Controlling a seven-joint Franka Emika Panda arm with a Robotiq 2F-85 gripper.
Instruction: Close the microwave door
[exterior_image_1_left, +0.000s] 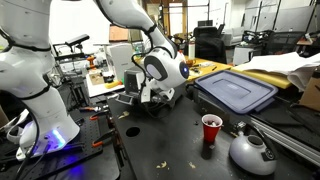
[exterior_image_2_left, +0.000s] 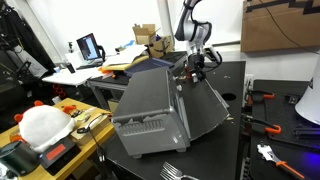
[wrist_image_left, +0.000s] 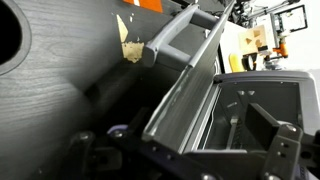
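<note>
the microwave (exterior_image_2_left: 150, 108) is seen on a dark tabletop (exterior_image_2_left: 220, 160), its silver-grey casing turned toward the camera in an exterior view. the microwave door (exterior_image_2_left: 207, 108) is found partly open, leaning out from the front of the microwave. in the wrist view the door (wrist_image_left: 185, 85) is shown tilted away from the cavity (wrist_image_left: 255, 110), so that a wedge of open room is left between the door frame and the microwave's front edge. the door handle (wrist_image_left: 185, 38) is seen on the door's outer face, clear of the tabletop (wrist_image_left: 60, 90). a tan scrap (wrist_image_left: 125, 47) lies on the table just beyond the handle, away from the microwave.

bare tabletop (exterior_image_1_left: 160, 150) is left in front of the microwave. a blue-grey bin lid (exterior_image_1_left: 235, 92) lies near the microwave's side, and a red cup (exterior_image_1_left: 211, 130) and a silver kettle (exterior_image_1_left: 252, 152) stand well apart from it, nearer the camera.

the gripper (exterior_image_2_left: 193, 68) is placed at the upper edge of the door, above the microwave's front. in the wrist view the gripper (wrist_image_left: 185, 165) is seen with its dark fingers (wrist_image_left: 283, 150) spread wide, the door's upper edge running between them. nothing is pinched. whether a finger touches the door cannot be told. in an exterior view the gripper (exterior_image_1_left: 150, 98) hides most of the microwave.
</note>
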